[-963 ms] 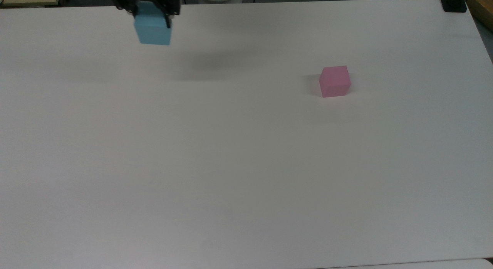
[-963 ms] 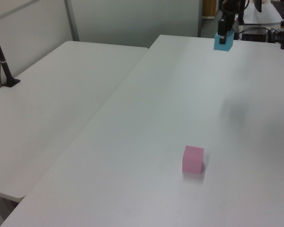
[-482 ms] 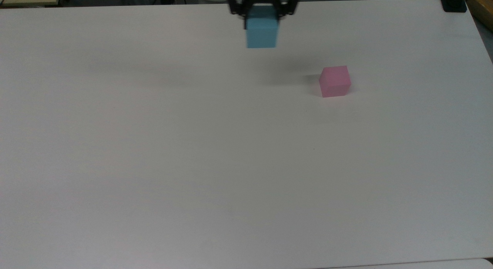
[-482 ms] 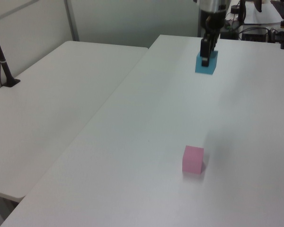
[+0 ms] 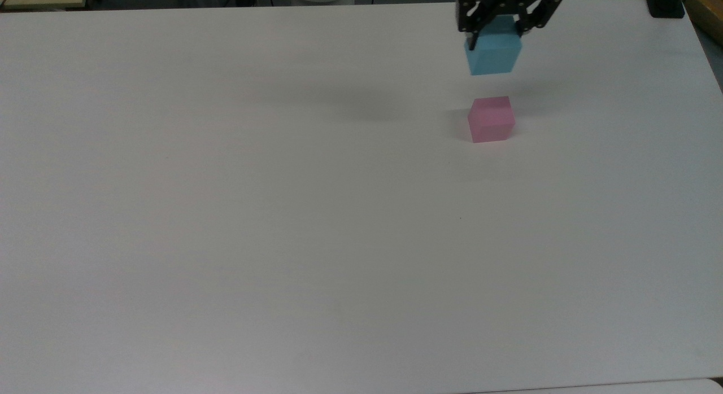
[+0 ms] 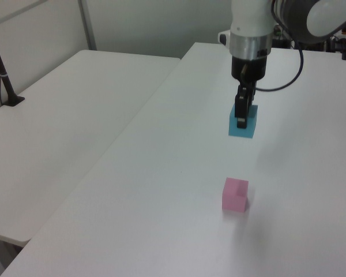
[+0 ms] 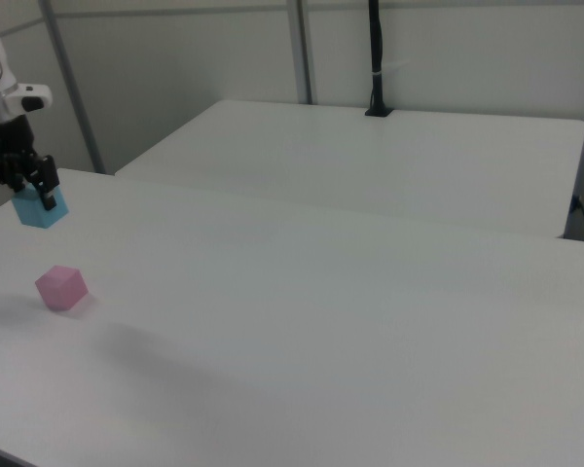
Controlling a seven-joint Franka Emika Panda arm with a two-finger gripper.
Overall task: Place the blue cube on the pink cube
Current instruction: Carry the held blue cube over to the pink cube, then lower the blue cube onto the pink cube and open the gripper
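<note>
Jaws clamped on the blue cube carry it clear of the counter, one dark finger lying down its near face in the left view. Nearest in the top view is a wide bare stretch of white counter; beyond it sits the pink cube, alone and flat on the surface, and further back hangs the blue cube, close to lined up with it across the top view's width. A second ago the blue cube was held far off toward the top view's left; half a second ago it was midway along the far edge; now it has crossed to the pink cube's side of the counter. In the left view the blue cube hangs beyond the pink cube, with bare counter showing between them. The right view shows it raised above and behind the pink cube. By my reading the carry is nearly finished; what remains is the last approach over the pink cube, a lowering, then release.
</note>
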